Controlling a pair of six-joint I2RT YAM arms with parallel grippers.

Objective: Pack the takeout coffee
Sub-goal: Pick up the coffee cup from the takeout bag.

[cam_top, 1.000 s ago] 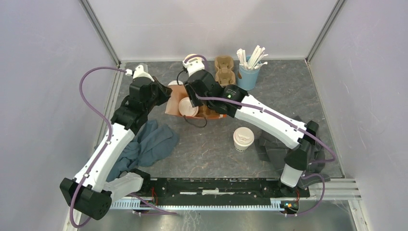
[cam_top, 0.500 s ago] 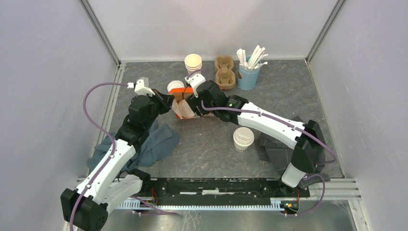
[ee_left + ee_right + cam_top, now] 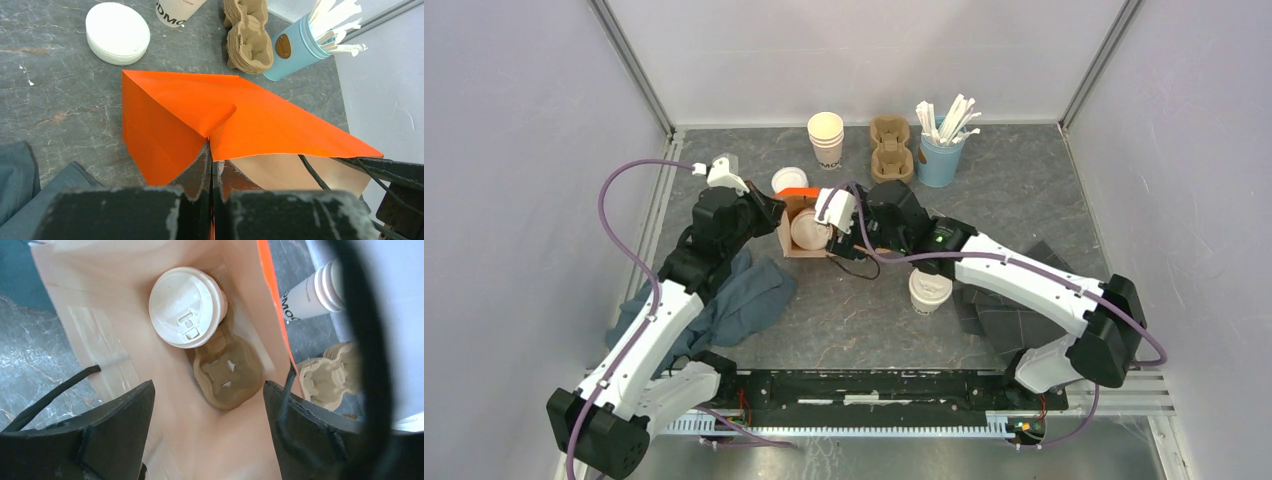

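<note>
An orange paper bag (image 3: 796, 203) stands open at the table's middle back, its inside tan (image 3: 120, 340). One takeout coffee (image 3: 186, 306), a cream cup with a white sip lid, sits inside it in one slot of a brown carrier (image 3: 227, 371); the carrier's other slot is empty. The same cup (image 3: 809, 230) shows in the top view. A second lidded takeout coffee (image 3: 930, 288) stands on the table to the right. My left gripper (image 3: 211, 156) is shut on the bag's (image 3: 220, 110) rim. My right gripper (image 3: 209, 390) hangs open over the bag's mouth, holding nothing.
Along the back stand a stack of lidless cups (image 3: 825, 138), a stack of carriers (image 3: 890, 148) and a blue cup of stirrers (image 3: 940, 150). A pile of white lids (image 3: 789, 180) lies behind the bag. A blue-grey cloth (image 3: 734, 295) lies left, a dark cloth (image 3: 999, 310) right.
My right gripper has opened, leaving the lidded cup in the bag, and come down a little over the bag's mouth. The left gripper kept its hold on the bag's rim.
</note>
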